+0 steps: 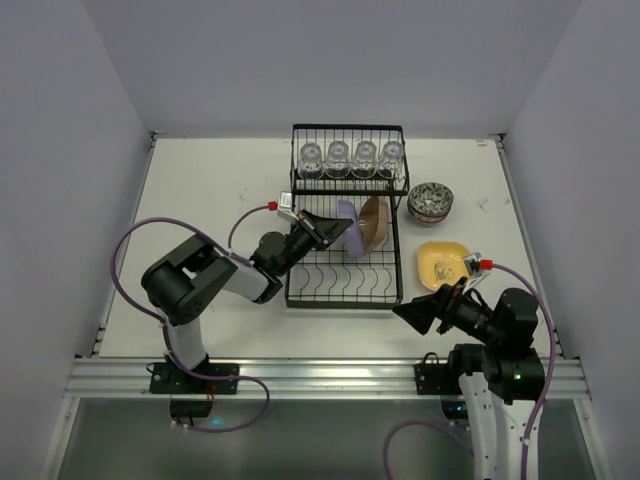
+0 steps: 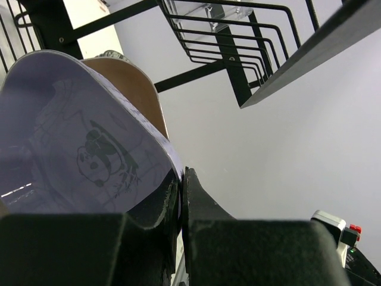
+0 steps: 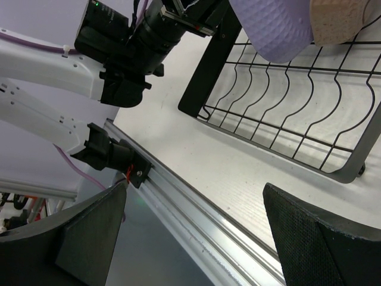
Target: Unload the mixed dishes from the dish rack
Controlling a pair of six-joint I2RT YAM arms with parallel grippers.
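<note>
– On the left side of the table, what is the arm doing?

– The left gripper (image 1: 338, 233) reaches into the lower tier of the dish rack (image 1: 345, 292). Its jaws are clamped on the rim of the purple plate (image 2: 89, 137), which stands on edge among the curved prongs (image 3: 286, 113).

– What might go wrong with that hold?

– It is a thin pinch on one edge, so the plate could swing or slip as it rises. The brown plate (image 1: 376, 222) stands close behind it on the right. I cannot tell whether they touch, but a sideways pull could drag or topple it. If the lower edge of the purple plate catches a prong, the whole rack may shift.

– And overhead?

– The raised upper shelf sits just beyond and above the plates, carrying four upturned glasses (image 1: 338, 158). A lift that drifts towards the far side would strike the shelf and could rattle them.

– Where is there room?

– To the left of the rack the table (image 1: 200, 200) is bare and wide, well away from its side edge. The near prong slots are unfilled, so drawing the plate up and towards the near side looks the safest way out.

– And to the right?

– It is tighter there. Stacked patterned bowls (image 1: 431, 203) sit just beside the far right corner of the rack. A yellow plate (image 1: 441, 262) lies flat near its right side. The right gripper (image 1: 412, 312), jaws spread wide and holding nothing, hovers by the near right corner. A swing that way risks a collision between the arms.
</note>
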